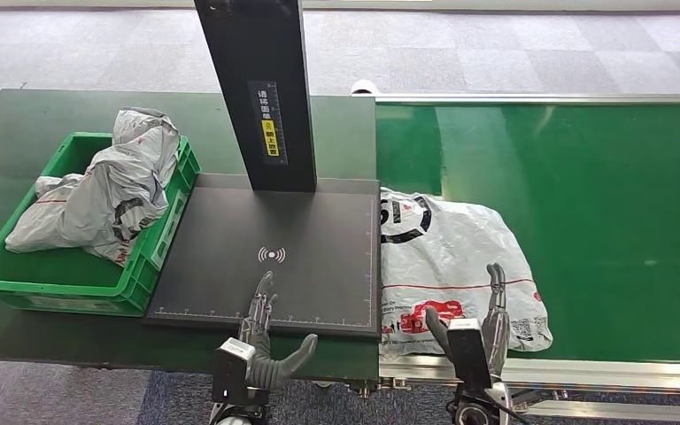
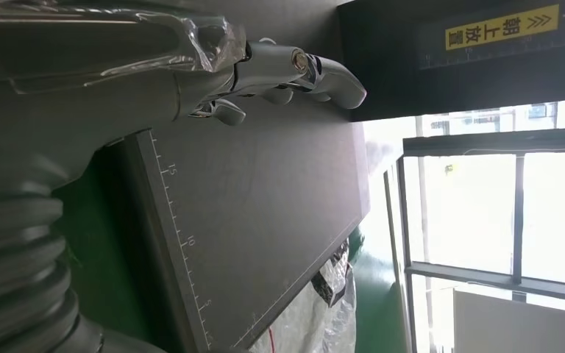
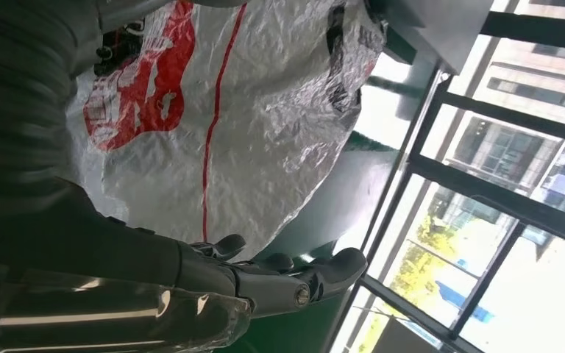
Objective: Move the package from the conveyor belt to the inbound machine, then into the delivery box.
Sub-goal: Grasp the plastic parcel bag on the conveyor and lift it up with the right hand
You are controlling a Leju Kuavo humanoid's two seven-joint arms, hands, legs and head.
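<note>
Both hands empty, fingers apart: right hand (image 1: pixel 482 323) over the package (image 1: pixel 447 257) should gather its slack before lifting; left hand (image 1: pixel 261 332) waits.

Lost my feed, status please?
Left robot hand open over black scanner plate. Right robot hand open above white plastic package on green belt. Nothing blocking.

White crinkled package (image 1: pixel 456 261) lies flat on conveyor belt (image 1: pixel 602 195).

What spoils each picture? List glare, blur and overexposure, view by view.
Head view: evenly lit, sharp, soft sheen on the conveyor belt. Left wrist view: windows blown out white, left hand slightly soft. Right wrist view: bright windows, right hand dark, package glinting.
</note>
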